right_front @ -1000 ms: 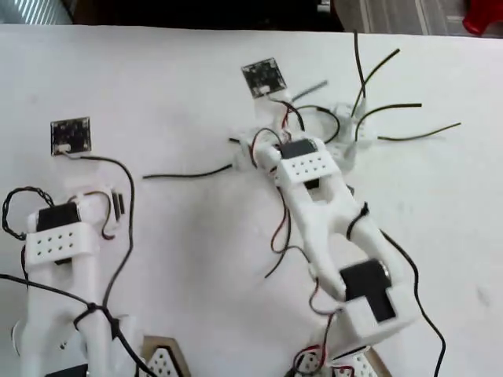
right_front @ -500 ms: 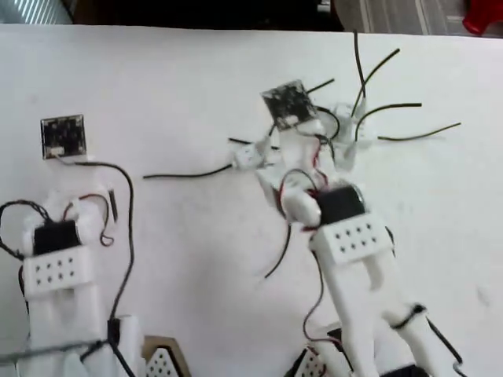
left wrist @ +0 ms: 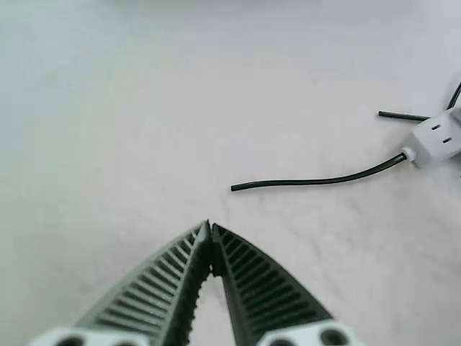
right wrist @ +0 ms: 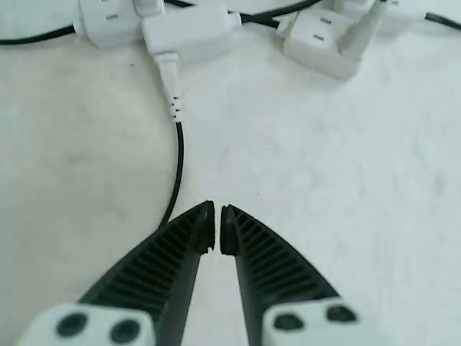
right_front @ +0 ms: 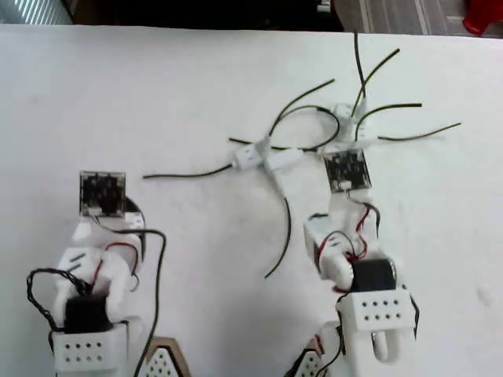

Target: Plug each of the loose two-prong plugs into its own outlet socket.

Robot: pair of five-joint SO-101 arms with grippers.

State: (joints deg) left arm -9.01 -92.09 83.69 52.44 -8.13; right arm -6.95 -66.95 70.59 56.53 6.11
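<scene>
Where the white table (right_front: 196,71) reaches its far edge, a dark strip of room lies beyond it. Grey striped floor (right_front: 393,12) and a red object (right_front: 483,16) show at the far right corner. The tabletop is matte and faintly speckled in the wrist views. Thin black cords (right_front: 185,173) sprawl over its middle and far right part.

One white outlet socket (right_front: 247,155) lies near the centre, with a white plug (right_front: 284,159) touching its side. Whether the prongs are seated cannot be told. A second socket (right wrist: 313,40) lies just beside them toward the right, and a second plug (right wrist: 360,29) leans on it at a tilt.

Both arms sit at the near edge. The left gripper (left wrist: 210,232) hangs over bare table with its tips pressed together on nothing, apart from the nearest cord end. The right gripper (right wrist: 217,220) has its tips all but touching and is empty, near the first plug's cord.
</scene>
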